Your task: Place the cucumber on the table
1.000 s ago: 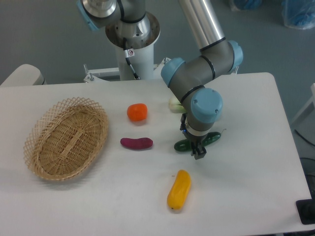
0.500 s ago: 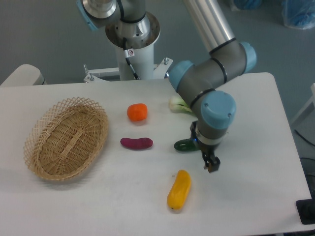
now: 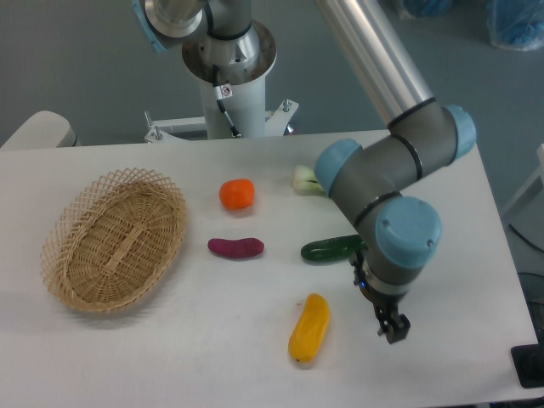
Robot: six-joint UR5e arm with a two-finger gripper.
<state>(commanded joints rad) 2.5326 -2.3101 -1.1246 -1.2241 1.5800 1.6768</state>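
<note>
Green cucumber (image 3: 330,249) on table (image 3: 476,212), end hidden | end effector (image 3: 392,328) state unclear

A robotics lab: a grey-and-blue jointed robot arm (image 3: 374,183) on a white pedestal (image 3: 229,93) behind a white flat desk (image 3: 170,357), grey floor beyond.

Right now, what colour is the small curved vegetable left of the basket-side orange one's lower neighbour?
The small curved vegetable is purple, clearest in the fixed camera view.
</note>
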